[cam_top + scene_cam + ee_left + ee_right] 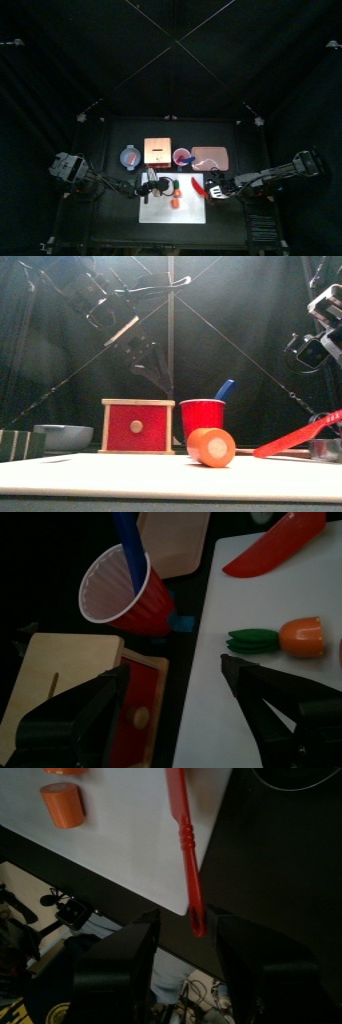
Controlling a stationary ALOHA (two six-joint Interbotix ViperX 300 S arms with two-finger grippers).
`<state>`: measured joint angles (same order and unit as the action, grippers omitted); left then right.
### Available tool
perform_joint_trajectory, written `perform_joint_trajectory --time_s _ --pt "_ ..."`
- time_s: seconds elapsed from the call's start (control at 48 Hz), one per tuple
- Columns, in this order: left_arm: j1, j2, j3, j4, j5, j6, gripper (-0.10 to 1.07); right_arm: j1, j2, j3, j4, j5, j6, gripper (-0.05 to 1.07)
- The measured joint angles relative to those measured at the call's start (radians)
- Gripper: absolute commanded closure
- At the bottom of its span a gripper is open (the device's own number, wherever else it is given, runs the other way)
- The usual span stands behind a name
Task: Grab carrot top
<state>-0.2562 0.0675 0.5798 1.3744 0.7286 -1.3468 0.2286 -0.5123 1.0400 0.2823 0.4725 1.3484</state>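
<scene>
The carrot top (pixel 251 640) is a small green tuft on the end of a stubby orange carrot (pixel 305 636) that lies on the white board (pixel 267 712). My left gripper (pixel 174 667) is open, and the tuft lies just beyond one jaw, apart from it. From above, the carrot (pixel 175 203) sits between both arms. From the front, only the carrot's round orange end (pixel 210 446) shows and the tuft is hidden. My right gripper (pixel 187 928) is open, with the thin end of the red toy knife (pixel 187 838) between its jaws.
A red cup (pixel 127 587) holding a blue spoon (pixel 128 547) stands beside the board, close to the left gripper. Left of it are a wood-framed red box (pixel 138 426) and a grey bowl (pixel 60 436). The board's edge (pixel 134 878) runs near the right gripper.
</scene>
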Motion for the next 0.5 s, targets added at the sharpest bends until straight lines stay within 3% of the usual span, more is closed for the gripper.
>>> perform_joint_trajectory --time_s 0.146,0.312,0.5 --pt "0.000 -0.003 0.015 0.000 0.025 0.002 -0.05 0.014 0.060 0.002 0.008 -0.075 0.000 0.22" --pt "0.000 -0.011 0.018 0.000 0.071 0.002 -0.05 0.034 0.075 0.002 0.003 -0.084 -0.002 0.22" --pt "-0.002 -0.014 0.018 -0.002 0.080 0.003 -0.05 0.046 0.072 -0.028 -0.101 -0.084 -0.012 0.22"
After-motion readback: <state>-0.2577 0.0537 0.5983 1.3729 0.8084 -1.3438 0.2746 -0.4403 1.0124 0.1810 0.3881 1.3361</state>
